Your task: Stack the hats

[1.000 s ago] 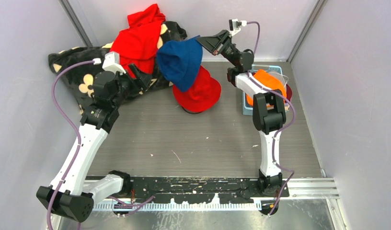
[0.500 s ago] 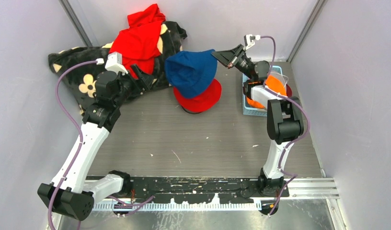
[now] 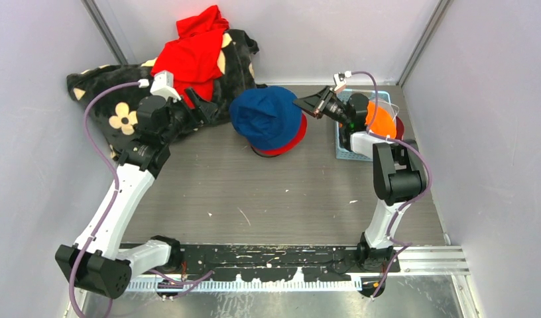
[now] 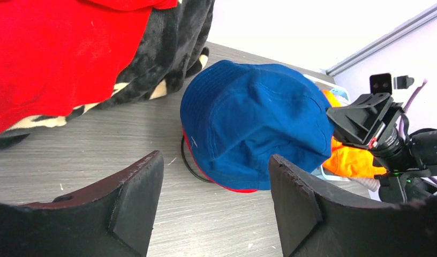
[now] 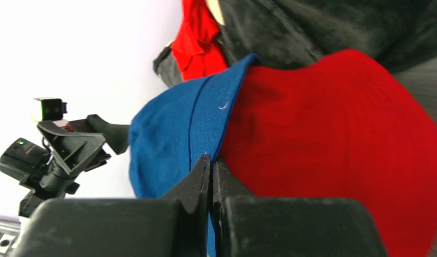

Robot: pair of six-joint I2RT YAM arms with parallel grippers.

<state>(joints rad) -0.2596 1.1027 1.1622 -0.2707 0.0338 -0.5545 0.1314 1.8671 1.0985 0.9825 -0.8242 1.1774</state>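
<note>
The blue hat [image 3: 266, 118] lies over the red hat [image 3: 293, 140], whose brim shows only as a thin rim beneath it. My right gripper [image 3: 298, 103] is shut on the blue hat's [image 5: 168, 134] brim at its right edge, with the red hat [image 5: 334, 155] just behind the fingertips [image 5: 204, 170]. My left gripper [image 3: 203, 109] stands open to the left of the stack, apart from it and empty. From the left wrist, the blue hat [image 4: 254, 123] sits beyond the open gripper [image 4: 216, 203]. An orange hat [image 3: 380, 121] rests in a basket on the right.
The blue basket [image 3: 343, 151] stands at the back right, with a maroon edge [image 3: 400, 127] beside the orange hat. A black flowered blanket [image 3: 115, 109] and a bright red garment [image 3: 188, 56] are heaped at the back left, close to my left gripper. Walls enclose three sides.
My right gripper has carried the blue hat rightward and down onto the red hat, now almost covering it. The left gripper stayed open and shifted slightly.
</note>
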